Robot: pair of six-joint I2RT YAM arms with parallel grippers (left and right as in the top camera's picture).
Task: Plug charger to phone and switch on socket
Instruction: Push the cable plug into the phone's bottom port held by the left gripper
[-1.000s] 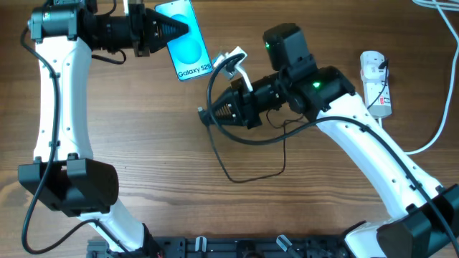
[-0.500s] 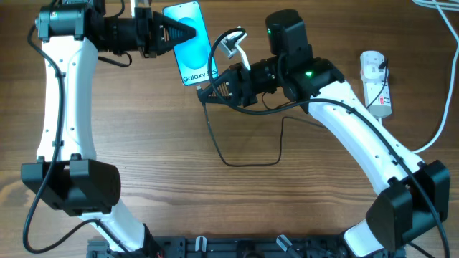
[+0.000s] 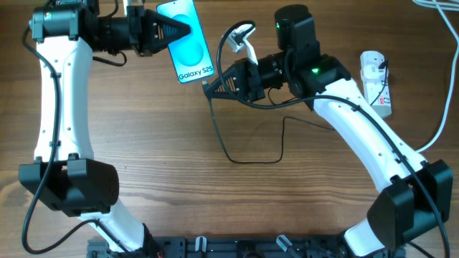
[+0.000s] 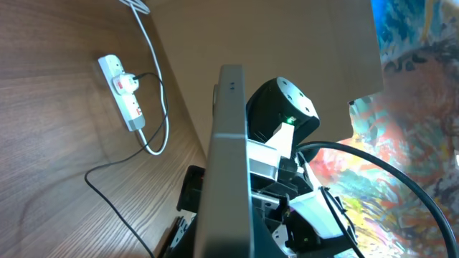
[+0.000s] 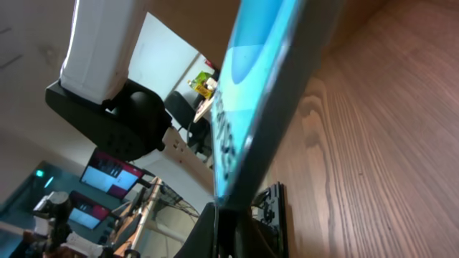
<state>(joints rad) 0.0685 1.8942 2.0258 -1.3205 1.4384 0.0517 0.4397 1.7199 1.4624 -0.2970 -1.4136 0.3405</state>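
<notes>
My left gripper [image 3: 172, 30] is shut on the phone [image 3: 185, 43] and holds it above the table at the back, turquoise screen up and white text strip toward the right arm. The left wrist view shows the phone edge-on [image 4: 228, 165]. My right gripper [image 3: 214, 84] is shut on the tip of the charger [image 3: 251, 161], right at the phone's text-strip end. In the right wrist view the tip meets the lower edge of the phone [image 5: 262, 64]; I cannot tell if it is inserted. The socket [image 3: 376, 84] lies at the far right with a white plug in it.
The black cable loops over the table's middle and runs to the socket, which also shows in the left wrist view [image 4: 123, 93]. A white cord [image 3: 437, 136] curves off the right edge. The right arm spans the area between phone and socket.
My right gripper has moved toward the phone's lower end with the charger tip. The phone shifted slightly right, then back left. The cable loop followed.
</notes>
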